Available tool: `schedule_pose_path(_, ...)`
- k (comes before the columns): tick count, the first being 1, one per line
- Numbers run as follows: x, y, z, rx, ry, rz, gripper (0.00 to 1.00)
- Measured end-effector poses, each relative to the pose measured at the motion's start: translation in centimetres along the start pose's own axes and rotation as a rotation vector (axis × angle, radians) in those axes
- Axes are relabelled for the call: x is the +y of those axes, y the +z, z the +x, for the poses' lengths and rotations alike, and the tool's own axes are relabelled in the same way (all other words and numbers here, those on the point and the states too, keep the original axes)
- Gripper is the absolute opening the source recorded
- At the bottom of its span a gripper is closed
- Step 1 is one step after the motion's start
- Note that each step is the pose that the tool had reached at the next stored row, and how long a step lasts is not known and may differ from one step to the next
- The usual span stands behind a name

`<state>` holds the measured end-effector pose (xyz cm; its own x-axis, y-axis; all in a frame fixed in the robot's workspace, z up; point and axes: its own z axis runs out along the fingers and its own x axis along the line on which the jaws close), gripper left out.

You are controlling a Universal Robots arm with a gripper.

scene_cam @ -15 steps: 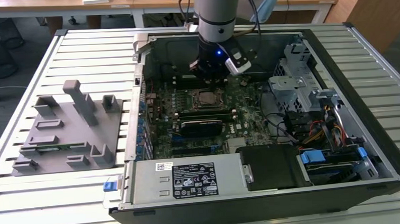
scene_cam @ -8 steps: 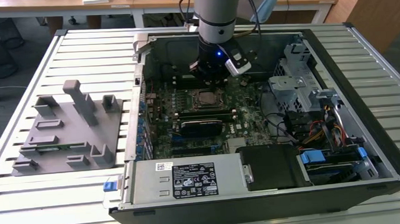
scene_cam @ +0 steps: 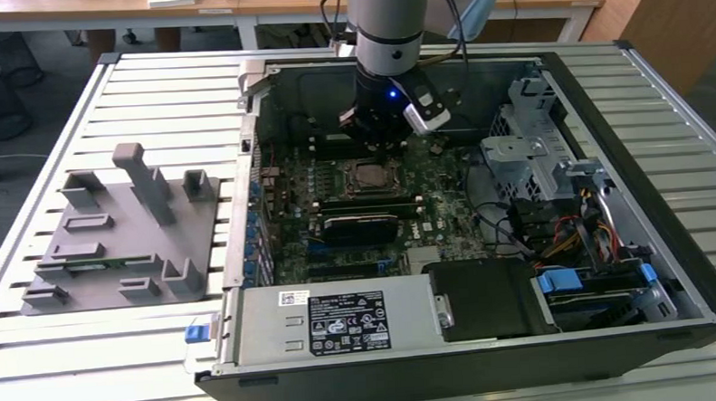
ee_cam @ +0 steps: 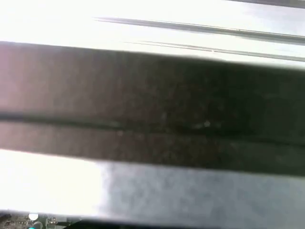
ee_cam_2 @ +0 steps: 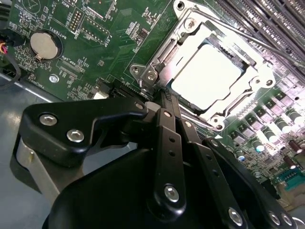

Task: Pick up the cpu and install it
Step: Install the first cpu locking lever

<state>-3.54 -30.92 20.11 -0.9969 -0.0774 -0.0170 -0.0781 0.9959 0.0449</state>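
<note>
1. Pincer (ee_cam_2: 164, 95) — fingers drawn together, nothing gripped — is poised just beside the socket (ee_cam_2: 212, 71).
2. Cpu (ee_cam_2: 206, 76) is seated in the socket, mid-motherboard (scene_cam: 333, 192); installation is judged nearly done — securing is called for.

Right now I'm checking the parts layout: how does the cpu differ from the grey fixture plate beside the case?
The cpu is a small flat square with a shiny silver lid; the grey fixture plate is much larger, matte grey, with upright blocks. The cpu sits in the motherboard socket inside the computer case; the fixture plate lies outside it, toward the exterior view's left. The hand hovers near the cpu, far from the fixture plate.
</note>
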Motion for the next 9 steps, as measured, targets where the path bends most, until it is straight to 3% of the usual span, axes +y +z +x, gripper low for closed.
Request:
schedule_pose_path(2, 0.01, 0.02, -0.02, 0.0, 0.0, 0.0011, 0.11)
schedule_pose_path(6, -0.02, 0.23, -0.11, 0.0019, 0.0, 0.0173, 0.11)
schedule_pose_path(9, -0.07, 0.52, -0.19, 0.0048, 0.0, 0.0245, 0.11)
